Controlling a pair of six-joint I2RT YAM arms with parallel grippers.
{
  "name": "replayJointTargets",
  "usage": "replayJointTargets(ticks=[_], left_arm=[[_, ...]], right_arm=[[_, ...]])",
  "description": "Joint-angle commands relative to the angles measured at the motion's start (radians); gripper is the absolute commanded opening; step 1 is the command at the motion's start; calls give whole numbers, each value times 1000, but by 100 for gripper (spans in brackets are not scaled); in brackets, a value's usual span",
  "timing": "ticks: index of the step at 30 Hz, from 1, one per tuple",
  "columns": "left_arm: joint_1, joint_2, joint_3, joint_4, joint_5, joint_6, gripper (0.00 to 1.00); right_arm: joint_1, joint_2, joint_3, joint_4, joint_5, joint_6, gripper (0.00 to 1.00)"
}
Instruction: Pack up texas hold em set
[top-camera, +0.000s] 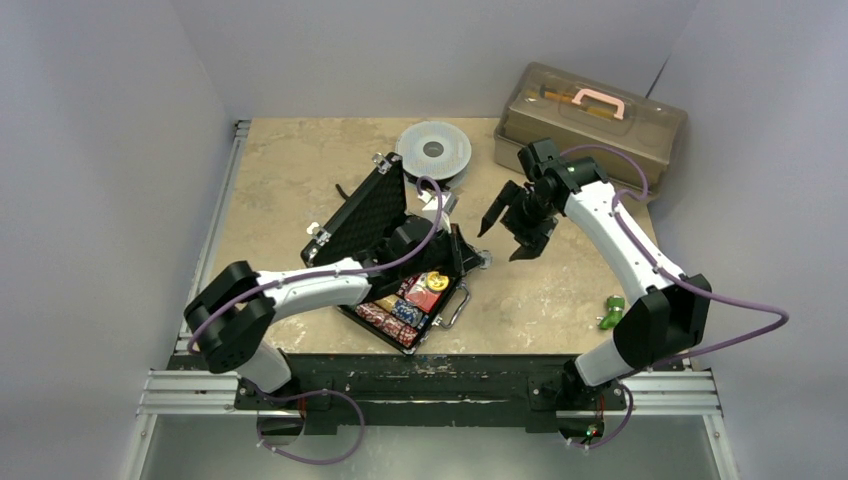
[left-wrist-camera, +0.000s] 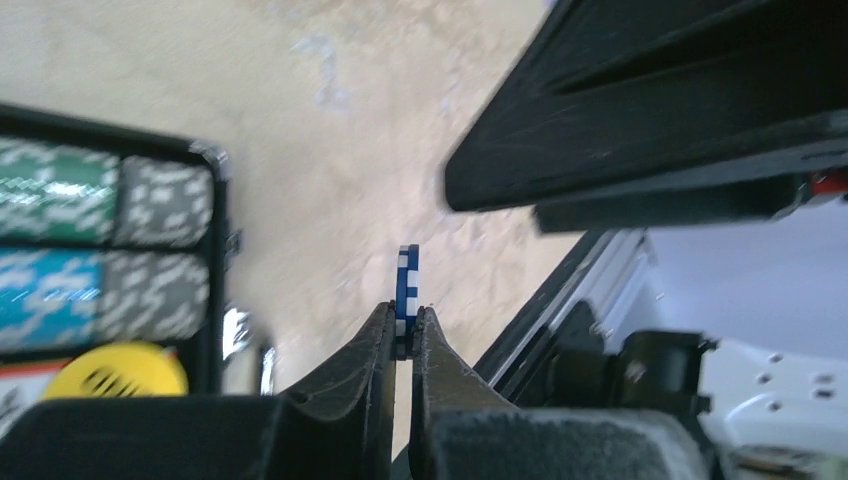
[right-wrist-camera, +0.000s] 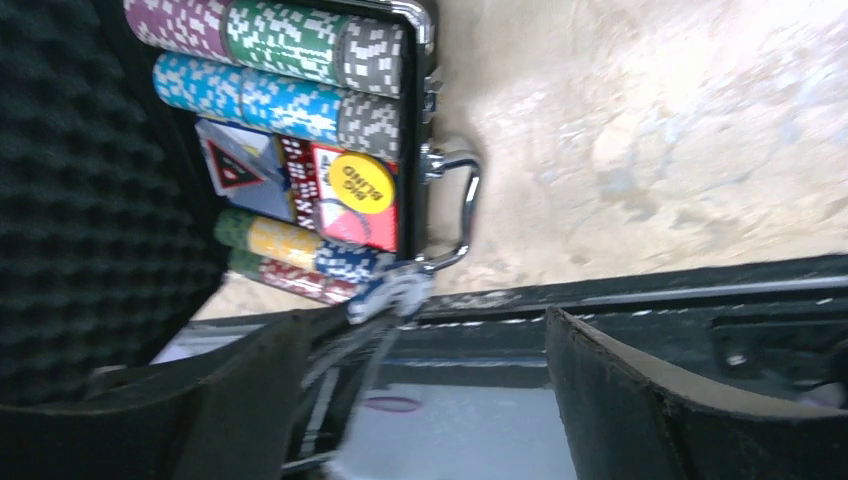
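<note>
Left jaws are pinched shut on a blue chip (left-wrist-camera: 405, 275). It's thin, white-edged and held edge-on, poking out just past the tips. That reads as the loading step: a loose chip on its way to the briefcase (top-camera: 365, 220). The briefcase lies open on the bench (top-camera: 290, 170), right beneath and beside the left jaws, with its ribbed black lid propped up behind them.

Right jaws hang spread wide with nothing between them, off to the side of the case, with the silver handle (right-wrist-camera: 465, 200) on the near edge in front of them.

Inside, egg-crate foam (right-wrist-camera: 80, 200) lines the lid. The chip rows (right-wrist-camera: 270, 40) lie like striped rolls in purple, green, cyan and grey, and a glossy yellow disc (right-wrist-camera: 362, 182) sits on the card decks mid-tray.

Next call, I'd say: swing the pinched chip over a row with room, keep it edge-down, and lower it in square. A slim hard disc like that could tip or roll if let go early.
</note>
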Motion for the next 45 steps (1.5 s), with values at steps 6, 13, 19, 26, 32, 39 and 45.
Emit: replayJointTargets(ticks=[6,13,19,26,32,39,45], left_arm=[[7,-360,25,-789,1,401,0],[7,-365,57,-920,-26,373,0],[6,-198,155,-1034,-54,369,0],[2,-136,163,-1008,-40,363,0],[2,-58,202,-1010,-5,375,0],[1,2,242,-1025,16,395,0],[2,75,269,-1055,37,394,0]], right_arm=[[-10,-203,-119,8,237,-319,89],[-10,-170,-243,79,134,-295,88],[-10,-111,-220,88,113,-316,88],[-11,-86,-230,106,84,-324,88],[-12,-68,-215,103,90,-332,88],[-16,-55,-215,104,92,-333,88],[-21,-55,-225,110,87,-329,88]])
